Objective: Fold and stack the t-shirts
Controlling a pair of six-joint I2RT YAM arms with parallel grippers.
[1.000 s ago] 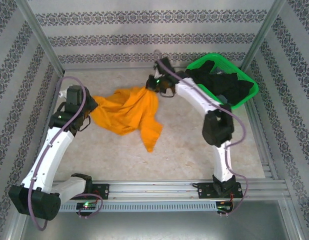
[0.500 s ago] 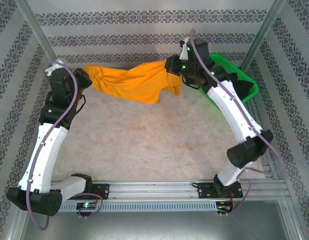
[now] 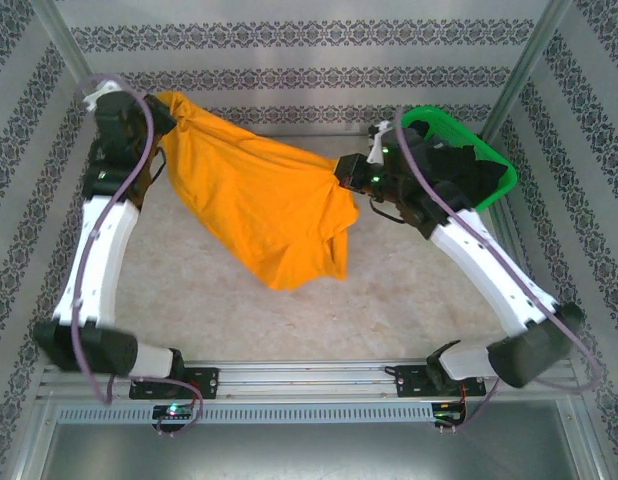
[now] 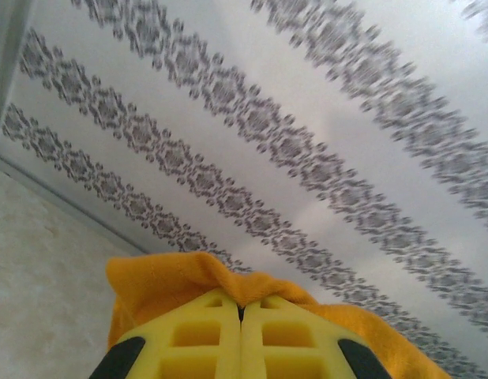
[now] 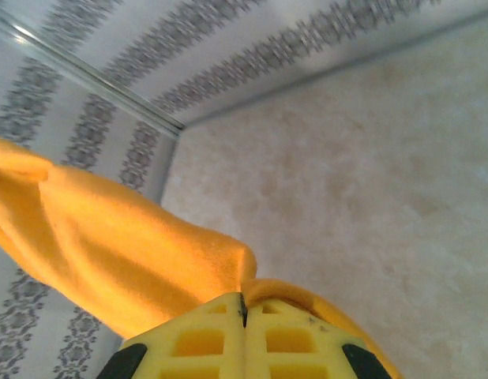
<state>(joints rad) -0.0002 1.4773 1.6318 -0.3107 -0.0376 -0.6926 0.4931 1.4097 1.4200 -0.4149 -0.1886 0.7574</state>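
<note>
- The left fingers (image 4: pixel 198 335) are pressed together, with only a hairline seam between the yellow pads. They pinch a fold of the orange shirt (image 4: pixel 169 272), which bunches over their tips.
- The right fingers (image 5: pixel 200 339) are closed just as tightly on the same shirt. The cloth humps at their tips and runs off to the left in a drawn band.
- From above, the two grips sit at opposite ends of the shirt's upper edge. The left one is high in the far left corner by the wall, and the right one is lower and nearer the middle, just beside the basket (image 3: pixel 421 114).
- This wide hold looks meant to pull the upper edge straight so the shirt opens out instead of hanging in a clump.
- Below that sloping edge the shirt hangs as a broad sheet over the middle of the counter (image 3: pixel 419 290). Its lower right side is creased and doubled over. I cannot tell whether the hem touches the counter.
- The black shirts (image 3: pixel 457 172) lie heaped in the basket at the far right, partly over its rim, apparently waiting their turn.
- No fold is made yet, so the task is near its start. The next move calls for laying the shirt down flat, and the doubled corner could get trapped underneath.
</note>
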